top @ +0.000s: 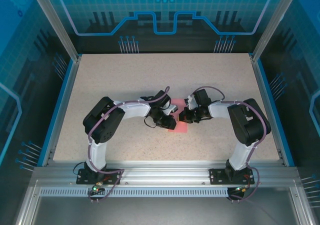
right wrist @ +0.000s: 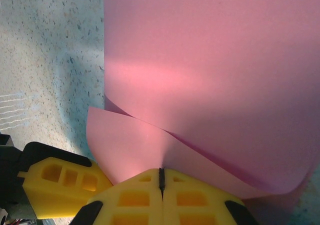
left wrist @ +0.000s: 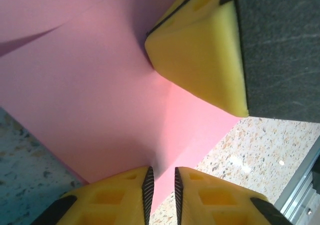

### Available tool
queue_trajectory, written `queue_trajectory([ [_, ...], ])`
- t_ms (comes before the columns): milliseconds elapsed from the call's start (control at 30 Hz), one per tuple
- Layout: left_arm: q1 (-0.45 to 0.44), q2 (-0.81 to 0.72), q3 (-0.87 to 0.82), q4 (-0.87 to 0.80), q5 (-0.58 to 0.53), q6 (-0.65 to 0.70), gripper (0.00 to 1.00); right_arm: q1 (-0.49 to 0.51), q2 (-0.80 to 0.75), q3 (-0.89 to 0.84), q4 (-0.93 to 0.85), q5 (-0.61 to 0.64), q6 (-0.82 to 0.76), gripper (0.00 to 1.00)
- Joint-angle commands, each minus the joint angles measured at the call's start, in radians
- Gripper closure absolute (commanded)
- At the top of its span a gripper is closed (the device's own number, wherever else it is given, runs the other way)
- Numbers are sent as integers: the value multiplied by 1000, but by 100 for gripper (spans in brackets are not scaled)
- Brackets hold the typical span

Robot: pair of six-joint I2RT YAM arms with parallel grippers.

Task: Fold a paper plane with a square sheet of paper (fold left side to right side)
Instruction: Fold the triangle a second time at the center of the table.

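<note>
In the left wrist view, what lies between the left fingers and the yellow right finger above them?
In the left wrist view, the square sheet of paper covers the stretch between the left fingers and the right finger.

text: none legible | labels: none | numbers: none | signs: none
</note>
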Motion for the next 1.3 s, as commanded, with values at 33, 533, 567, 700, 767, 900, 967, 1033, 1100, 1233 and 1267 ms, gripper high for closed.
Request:
queue_trajectory([
  [33, 1, -15, -60, -49, -41, -12, 81, 4, 43, -10, -110, 85, -26, 100],
  [533, 8, -117, -184, -71, -66, -14, 91, -8, 42, -12, -119, 84, -35, 100],
  [567, 11, -124, -184, -77, -71, -12, 92, -8, 40, -12, -119, 82, -35, 100],
  [700, 30, -172, -176, -73, -63, -20, 92, -8, 37, -15, -111, 80, -32, 100],
  [767, 32, -193, -158, -65, -37, -22, 91, -8, 35, -16, -110, 78, -31, 100],
  [900, 33, -193, -115, -48, 20, -24, 90, -8, 32, -15, -109, 76, -29, 100],
  [967, 32, -177, -96, -35, 35, -26, 90, -7, 31, -14, -109, 76, -28, 100],
  [1033, 31, -156, -70, -27, 44, -25, 90, -7, 33, -15, -110, 75, -30, 100],
  [1100, 31, -130, -47, -20, 47, -24, 89, -6, 33, -15, -109, 74, -30, 100],
  [1233, 31, -84, -19, -17, 21, -21, 88, -7, 29, -17, -110, 74, -30, 100],
  [1267, 32, -73, -15, -14, 18, -22, 88, -7, 27, -19, -110, 74, -30, 100],
])
